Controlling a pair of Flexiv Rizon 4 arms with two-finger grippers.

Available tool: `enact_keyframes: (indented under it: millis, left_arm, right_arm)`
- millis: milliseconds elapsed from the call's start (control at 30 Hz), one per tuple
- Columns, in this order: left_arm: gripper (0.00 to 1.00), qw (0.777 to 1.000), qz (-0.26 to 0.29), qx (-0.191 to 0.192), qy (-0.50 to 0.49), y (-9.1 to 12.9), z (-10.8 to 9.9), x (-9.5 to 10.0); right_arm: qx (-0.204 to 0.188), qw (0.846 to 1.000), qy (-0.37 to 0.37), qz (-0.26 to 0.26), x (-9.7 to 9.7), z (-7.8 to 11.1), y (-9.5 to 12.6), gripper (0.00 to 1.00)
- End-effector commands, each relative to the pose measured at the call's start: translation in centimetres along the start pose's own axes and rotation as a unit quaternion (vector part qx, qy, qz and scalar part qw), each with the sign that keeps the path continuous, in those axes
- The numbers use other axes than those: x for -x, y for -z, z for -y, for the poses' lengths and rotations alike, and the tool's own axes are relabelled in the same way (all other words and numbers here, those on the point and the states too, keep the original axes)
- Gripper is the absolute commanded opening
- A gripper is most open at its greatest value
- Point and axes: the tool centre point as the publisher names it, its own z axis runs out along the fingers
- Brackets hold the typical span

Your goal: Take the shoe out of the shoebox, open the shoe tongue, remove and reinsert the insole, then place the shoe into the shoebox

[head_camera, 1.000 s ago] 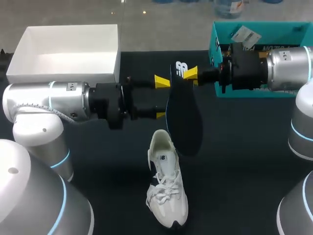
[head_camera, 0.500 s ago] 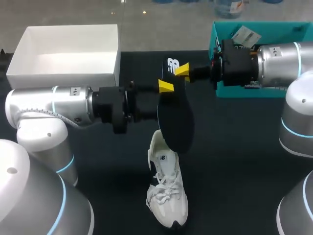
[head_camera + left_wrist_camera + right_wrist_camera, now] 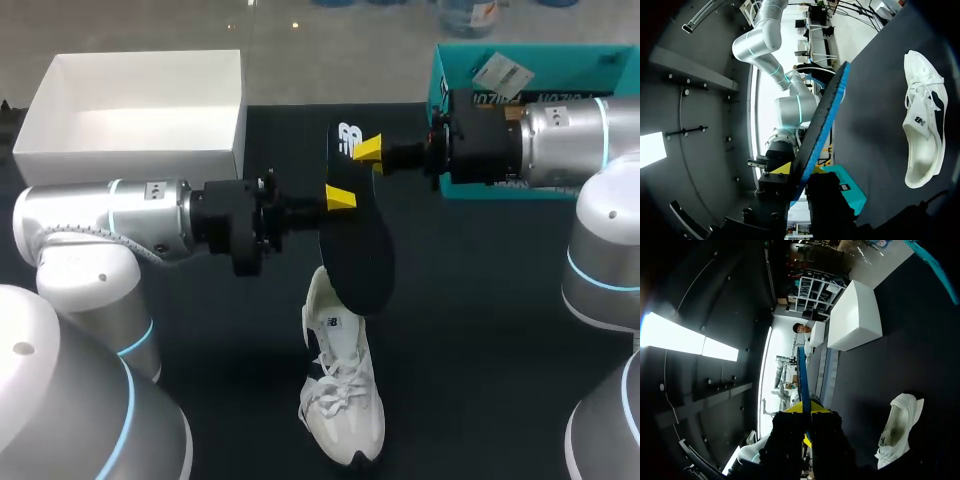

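Across the dark worktop (image 3: pixel 480 330), your biggest risk is that both arms are joined through one thin part. Your left end effector (image 3: pixel 342 200) and right end effector (image 3: pixel 362 150) are each closed on the long, flat, dark foam insole (image 3: pixel 358 250). It is held up in the air between them. If either arm travels while both are clamped, you could twist the insole, crease it or drag it out of one grip. If one lets go before the other's pinch is firm, it will likely fall.

Next, mind the white lace-up sneaker (image 3: pixel 340 395). It lies on the worktop with nothing holding it, heel opening towards the arms. From above, the insole's toe end overlaps that opening, though I cannot tell how high it hangs. A push at the wrong angle would probably slide the shoe or buckle the insole against the collar.

Both grips sit near the heel end, so the long free end may sag or swing.

The insole itself is black on its face, with a white logo at the heel and a blue edge that shows in the wrist views. It is slim edge-on and broadens to a rounded toe. I judge it to be flexible.
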Motion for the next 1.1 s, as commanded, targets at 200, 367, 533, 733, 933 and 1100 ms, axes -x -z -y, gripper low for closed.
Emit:
enact_keyframes:
  millis: [200, 367, 533, 733, 933, 1100]
  left_arm:
    - [0.00, 1.000, 0.000, 0.001, -0.008, 0.1, 0.0, -0.3]
    - [0.00, 1.000, -0.009, -0.002, -0.009, 0.2, -0.2, -0.5]
    - [0.00, 1.000, -0.019, -0.006, -0.005, 0.4, -0.3, -0.8]
    - [0.00, 0.999, -0.031, -0.011, 0.017, 0.7, -0.7, -1.4]
    - [0.00, 0.999, -0.040, -0.008, 0.033, 0.9, -1.1, -1.9]
    - [0.00, 0.998, -0.045, -0.006, 0.036, 0.8, -1.1, -1.9]
  right_arm:
    - [0.011, 1.000, 0.002, 0.008, 0.1, 0.1, 0.1, 1.00]
    - [0.026, 0.999, 0.029, 0.034, -0.4, 0.1, 1.4, 1.00]
    - [0.027, 0.995, 0.070, 0.062, -1.2, 0.0, 3.1, 1.00]
    - [-0.009, 0.982, 0.125, 0.138, -2.4, -0.1, 5.7, 1.00]
    - [-0.043, 0.954, 0.175, 0.239, -3.5, -0.3, 7.9, 1.00]
    - [-0.090, 0.919, 0.208, 0.324, -4.7, -0.7, 8.9, 1.00]
